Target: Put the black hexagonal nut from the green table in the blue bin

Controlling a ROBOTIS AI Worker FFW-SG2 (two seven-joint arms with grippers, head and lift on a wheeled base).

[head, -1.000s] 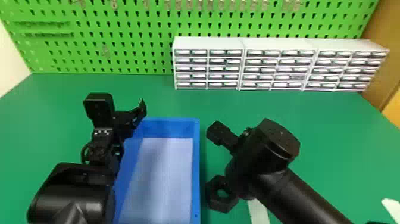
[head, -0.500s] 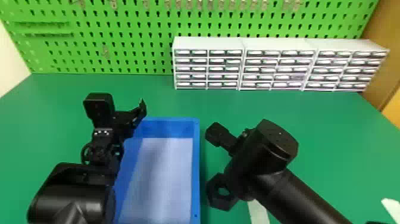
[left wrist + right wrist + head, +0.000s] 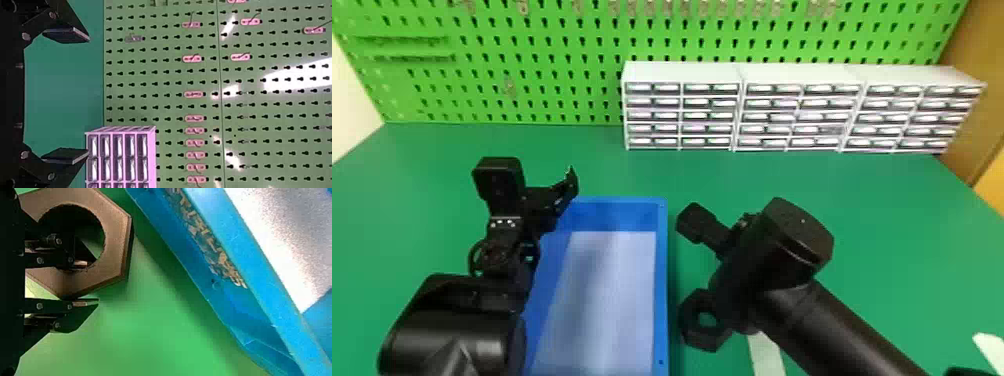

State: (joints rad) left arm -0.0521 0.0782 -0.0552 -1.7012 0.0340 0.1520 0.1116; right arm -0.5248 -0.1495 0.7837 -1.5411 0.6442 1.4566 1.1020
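Just right of the blue bin (image 3: 661, 280), my right gripper (image 3: 729, 312) holds the black hexagonal nut (image 3: 688, 320) in the head view. The right wrist view has the nut (image 3: 116, 239) large, with one finger of that gripper (image 3: 92, 282) through its hole and the other outside its edge, shut on the nut's wall. The bin (image 3: 246, 250) lies beyond a strip of green table. My left gripper (image 3: 568, 187) is at the bin's far left corner, and in the left wrist view this gripper (image 3: 88, 96) stands open with nothing between its fingers.
White drawer cabinets (image 3: 742, 107) stand along the back of the green table (image 3: 892, 225), in front of a green pegboard (image 3: 542, 90). White strips (image 3: 766, 352) mark the table near its front. A pale sheet (image 3: 612, 300) covers the bin's floor.
Compared with a second ago, the right gripper and the nut in it have shifted very slightly toward the back of the table. The left arm keeps its place.
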